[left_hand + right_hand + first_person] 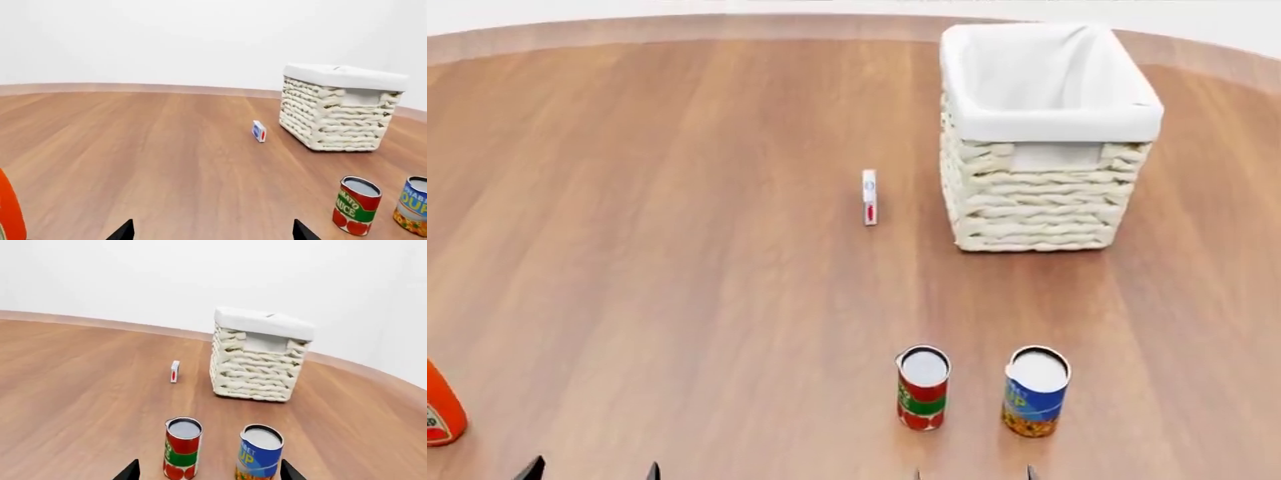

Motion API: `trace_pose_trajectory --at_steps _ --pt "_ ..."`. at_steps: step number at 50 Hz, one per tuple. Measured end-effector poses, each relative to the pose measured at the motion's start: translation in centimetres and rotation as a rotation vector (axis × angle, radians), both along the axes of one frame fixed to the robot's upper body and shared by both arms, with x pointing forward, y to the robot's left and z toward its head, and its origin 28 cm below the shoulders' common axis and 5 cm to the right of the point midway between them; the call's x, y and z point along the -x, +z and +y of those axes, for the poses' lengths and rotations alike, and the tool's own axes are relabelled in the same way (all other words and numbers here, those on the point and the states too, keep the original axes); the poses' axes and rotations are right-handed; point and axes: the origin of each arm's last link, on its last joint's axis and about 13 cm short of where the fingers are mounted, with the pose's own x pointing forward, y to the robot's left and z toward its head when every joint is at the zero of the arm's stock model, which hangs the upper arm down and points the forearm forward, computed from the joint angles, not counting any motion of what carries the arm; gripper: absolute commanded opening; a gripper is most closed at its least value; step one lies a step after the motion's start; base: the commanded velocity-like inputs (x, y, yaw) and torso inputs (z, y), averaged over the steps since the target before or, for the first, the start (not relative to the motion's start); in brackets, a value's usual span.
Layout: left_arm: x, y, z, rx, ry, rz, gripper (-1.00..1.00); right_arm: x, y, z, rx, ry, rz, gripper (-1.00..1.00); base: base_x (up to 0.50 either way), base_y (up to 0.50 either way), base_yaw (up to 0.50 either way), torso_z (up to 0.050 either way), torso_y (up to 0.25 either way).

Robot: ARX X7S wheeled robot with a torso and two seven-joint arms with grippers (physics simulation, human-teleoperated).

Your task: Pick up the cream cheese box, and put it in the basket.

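Note:
The cream cheese box point(869, 196) stands on its thin edge on the wooden floor, just left of the basket; it also shows as the same small white box point(259, 131) point(175, 371) in both wrist views. The basket point(1048, 170) is cream wicker with a white liner and stands upright and empty; both wrist views show this basket point(337, 107) point(259, 356) too. My left gripper point(212, 231) is open over bare floor, only its dark fingertips showing. My right gripper point(209, 471) is open, its tips flanking two cans, far from the box.
A red-green can point(922, 387) and a blue can point(1034, 390) stand side by side in front of my right gripper. An orange object point(438, 405) sits at the left edge. A curved wall rim runs behind the basket.

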Motion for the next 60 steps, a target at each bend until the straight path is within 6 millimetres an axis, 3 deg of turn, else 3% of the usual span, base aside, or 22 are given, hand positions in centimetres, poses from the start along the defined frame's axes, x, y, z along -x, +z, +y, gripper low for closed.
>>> trace_pose_trajectory --at_steps 60 --pt "-0.55 -0.48 0.92 0.016 0.034 0.013 1.00 0.20 -0.26 0.44 0.031 0.037 -0.005 1.00 0.33 -0.22 0.00 0.000 0.000"
